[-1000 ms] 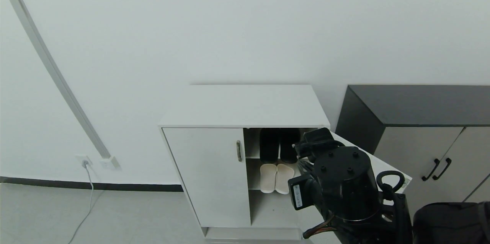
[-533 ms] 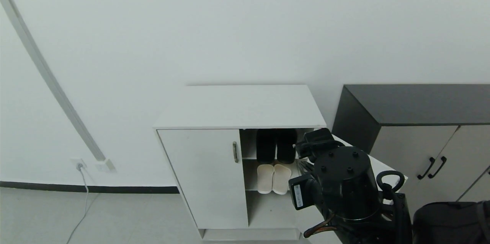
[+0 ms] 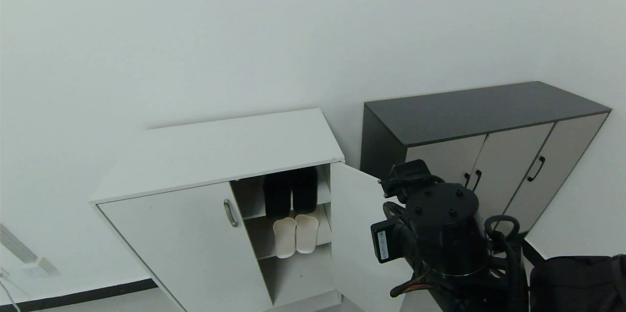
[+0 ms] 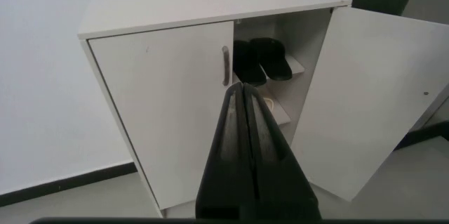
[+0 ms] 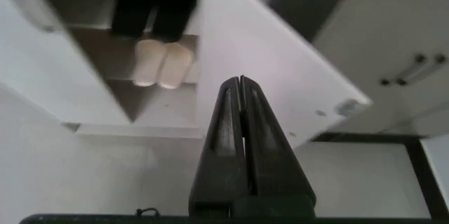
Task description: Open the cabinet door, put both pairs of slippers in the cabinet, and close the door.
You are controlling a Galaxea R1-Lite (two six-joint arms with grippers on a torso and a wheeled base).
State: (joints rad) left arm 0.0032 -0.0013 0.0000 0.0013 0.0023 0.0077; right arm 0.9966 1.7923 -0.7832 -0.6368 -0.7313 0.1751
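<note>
The cabinet [image 3: 220, 155] door [image 3: 354, 224] is found open. The black slippers [image 3: 291, 189] are set on the cabinet's top shelf. The white slippers [image 3: 296, 234] are set on the shelf below. The left fingers [image 4: 231, 133] and right fingers [image 5: 230, 126] are pressed shut in front of the cabinet, with nothing held. Only shutting the door seems left.
</note>
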